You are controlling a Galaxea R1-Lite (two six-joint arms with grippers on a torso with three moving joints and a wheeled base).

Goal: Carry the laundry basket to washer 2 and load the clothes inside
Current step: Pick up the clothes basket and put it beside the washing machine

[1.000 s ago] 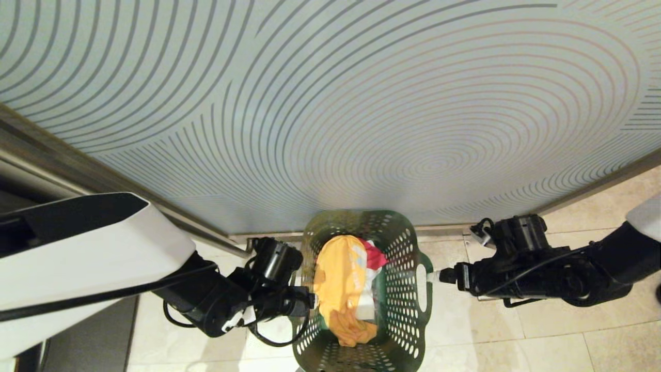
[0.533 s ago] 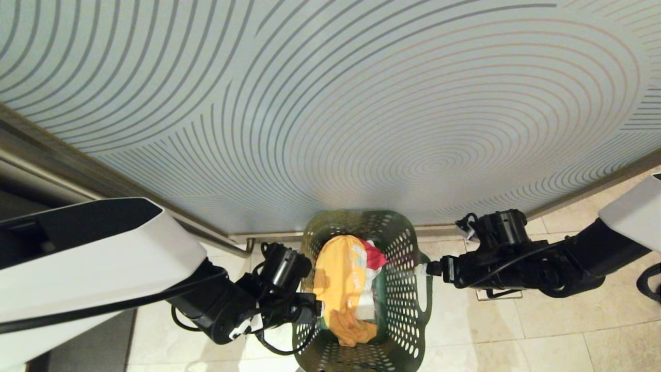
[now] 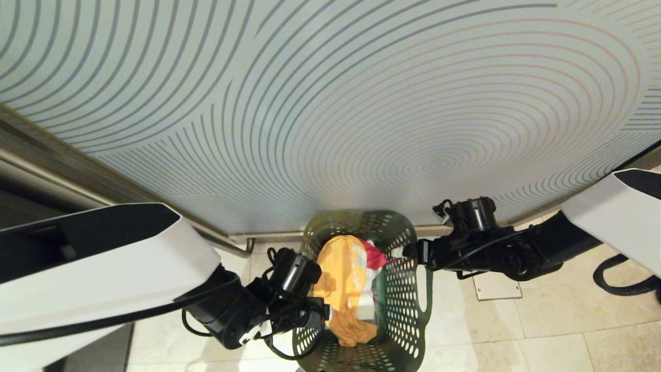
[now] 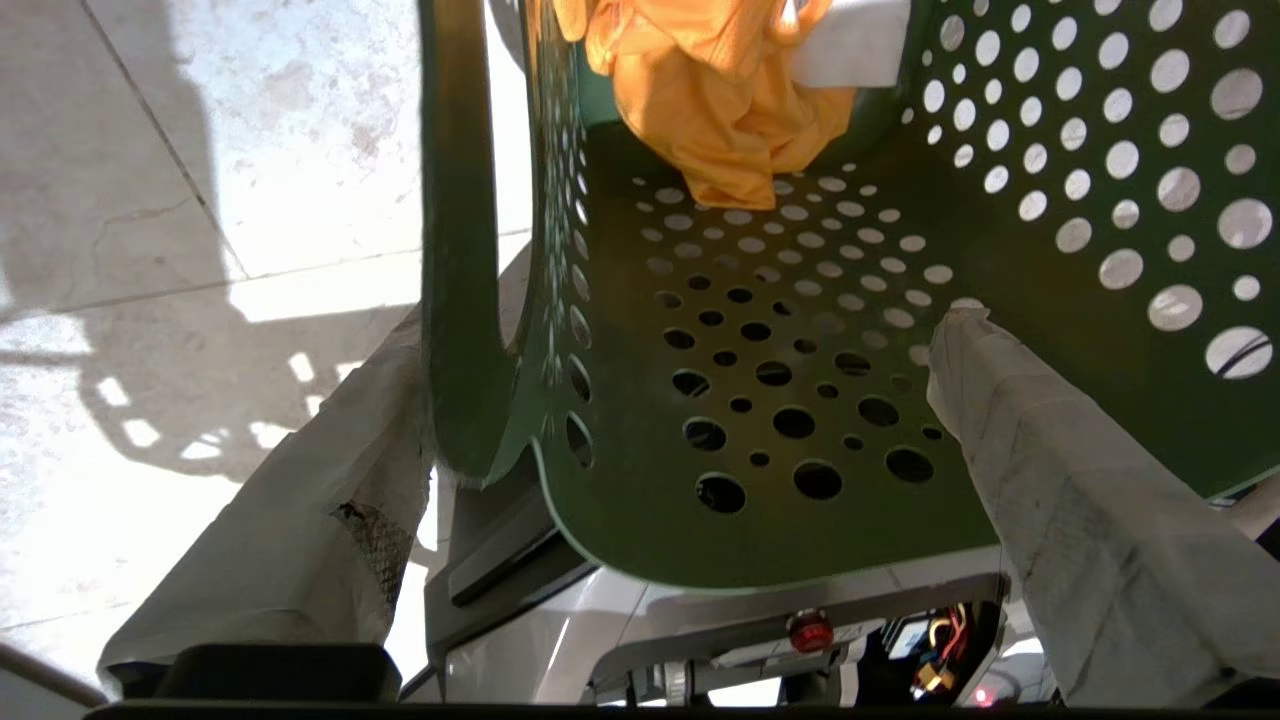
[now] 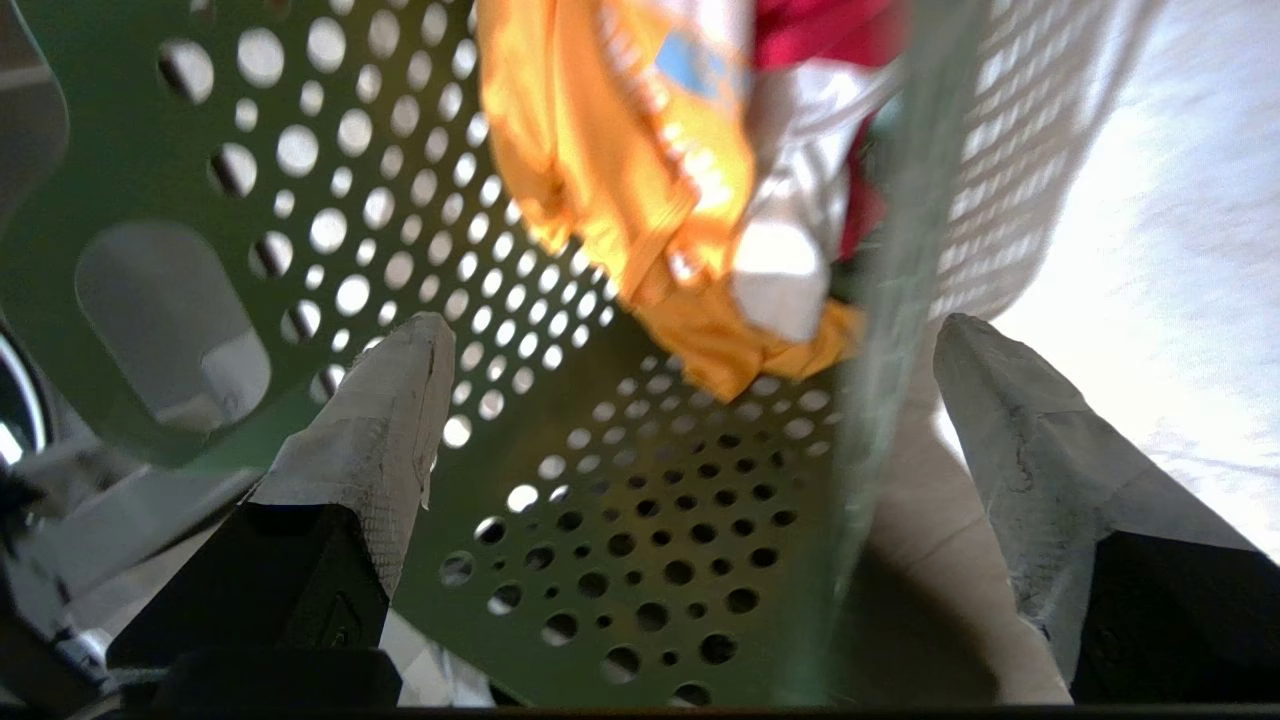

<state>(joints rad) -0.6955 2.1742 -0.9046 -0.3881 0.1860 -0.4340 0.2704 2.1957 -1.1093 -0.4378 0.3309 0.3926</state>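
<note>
The laundry basket point(image 3: 364, 289) is standing on the tiled floor point(image 3: 516, 330) directly in front of the robot, its far side near the foot of a pale panel with curved stripes point(image 3: 330, 103). The clothes point(image 3: 346, 289) are lying inside in a loose heap — a yellow-orange garment on top, a white one and a bit of red beside it.

The left tool point(image 3: 323, 316) is sitting at the basket's left rim with its fingers spread wide. In the left wrist view the rim and wall point(image 4: 470, 250) are passing between the two wrapped fingers point(image 4: 1080, 520), one outside and one inside the basket, and neither is pressing on the plastic yet. The right tool point(image 3: 408, 253) is reaching to the opposite rim, also gaping; its wrist view is showing the green wall point(image 5: 890, 300) running between its fingers point(image 5: 370, 440), again straddled rather than pinched.

This mirrored placement makes sense for a two-armed lift — a tool on each side should keep the tall, light basket level and the clothes from spilling. The likely next step is to close both tools on the rim. No washer is in view, so carrying and loading are not yet begun.
</note>
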